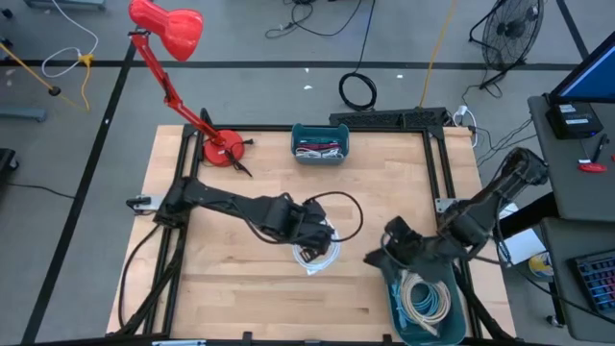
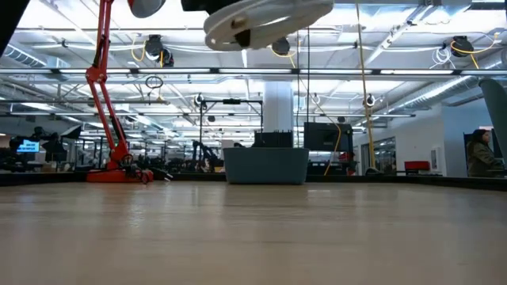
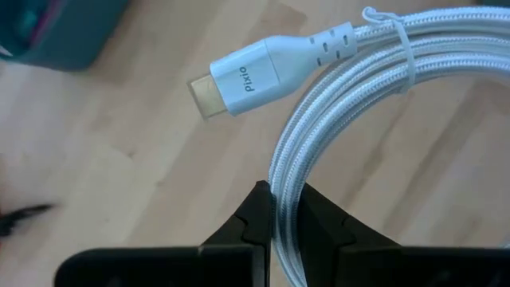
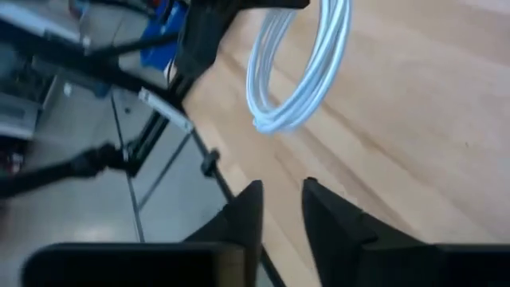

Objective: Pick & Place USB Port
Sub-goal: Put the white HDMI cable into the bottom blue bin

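Note:
A coiled white braided cable (image 1: 323, 258), bound with a thin tie and ending in a white plug (image 3: 251, 76) with a gold tip, hangs near the table's middle. My left gripper (image 1: 312, 238) is shut on it. In the low view the coil (image 2: 265, 20) is up at the top of the picture, well clear of the tabletop. My right gripper (image 1: 377, 255) stands open to the right of the coil, beside the near-right teal bin, with nothing between its fingers (image 4: 249, 211). The right wrist view shows the coil (image 4: 303, 72) hanging farther off. My left gripper pinches a bundle of several strands of the coil (image 3: 284, 187) between its two fingers, at a spot on the loop a little way from the plug. The fingers come steeply from above and lie across the strands. The coil spreads out sideways from them, lifted clear of the table.
A teal bin (image 1: 396, 312) holding coiled light cables stands at the near right corner, under my right arm. A second teal bin (image 1: 320, 154) with cables stands at the far middle. A red desk lamp (image 1: 223, 149) stands at the far left. Bare wood lies near left.

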Robot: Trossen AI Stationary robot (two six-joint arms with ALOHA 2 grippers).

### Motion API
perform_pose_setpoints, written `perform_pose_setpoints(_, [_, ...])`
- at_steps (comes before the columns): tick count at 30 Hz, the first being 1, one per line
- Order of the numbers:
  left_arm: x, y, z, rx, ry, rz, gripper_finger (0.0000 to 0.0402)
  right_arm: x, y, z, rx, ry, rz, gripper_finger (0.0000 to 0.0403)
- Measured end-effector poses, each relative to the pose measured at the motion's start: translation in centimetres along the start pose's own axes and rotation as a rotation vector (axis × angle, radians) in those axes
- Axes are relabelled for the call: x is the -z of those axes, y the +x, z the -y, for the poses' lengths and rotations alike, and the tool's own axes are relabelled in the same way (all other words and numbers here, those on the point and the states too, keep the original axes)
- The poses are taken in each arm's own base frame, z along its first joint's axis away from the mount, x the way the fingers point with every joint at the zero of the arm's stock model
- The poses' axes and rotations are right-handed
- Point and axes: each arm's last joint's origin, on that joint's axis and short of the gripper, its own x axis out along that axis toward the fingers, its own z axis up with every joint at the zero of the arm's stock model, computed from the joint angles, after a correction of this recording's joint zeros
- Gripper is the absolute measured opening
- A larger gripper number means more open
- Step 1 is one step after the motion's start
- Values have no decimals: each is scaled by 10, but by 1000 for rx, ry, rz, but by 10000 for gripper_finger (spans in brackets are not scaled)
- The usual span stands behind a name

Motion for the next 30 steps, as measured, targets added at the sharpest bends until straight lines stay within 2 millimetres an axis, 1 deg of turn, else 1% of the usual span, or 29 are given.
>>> perform_pose_setpoints(4, [0, -5, -7, -19, 58, 3, 33, -17, 19, -2, -5, 70, 63, 146])
perform_pose_setpoints(8, [0, -5, -8, -45, 125, -1, 33, -34, 42, -7, -47, 100, 103, 198])
perform_pose_setpoints(11, [1, -5, -8, -55, 172, 3, 33, -43, 61, -8, -72, 111, 100, 228])
perform_pose_setpoints(14, [4, -6, -12, -89, 191, -27, 33, -47, 76, -9, -101, 124, 72, 247])
perform_pose_setpoints(16, [10, -15, -19, -127, 218, -50, 33, -48, 83, -10, -118, 122, 54, 252])
perform_pose_setpoints(18, [10, -22, -24, -146, 237, -32, 33, -46, 86, -9, -110, 110, 44, 253])
perform_pose_setpoints(20, [11, -35, -30, -117, 241, -5, 33, -47, 88, -8, -110, 109, 34, 252])
perform_pose_setpoints(23, [11, -54, -42, -77, 193, 29, 33, -47, 88, -8, -111, 110, 33, 247])
perform_pose_setpoints(25, [12, -65, -49, -33, 169, 19, 33, -47, 86, -8, -105, 113, 29, 243])
perform_pose_setpoints(30, [15, -75, -52, 12, 133, 26, 33, -47, 84, -6, -85, 123, 48, 233])
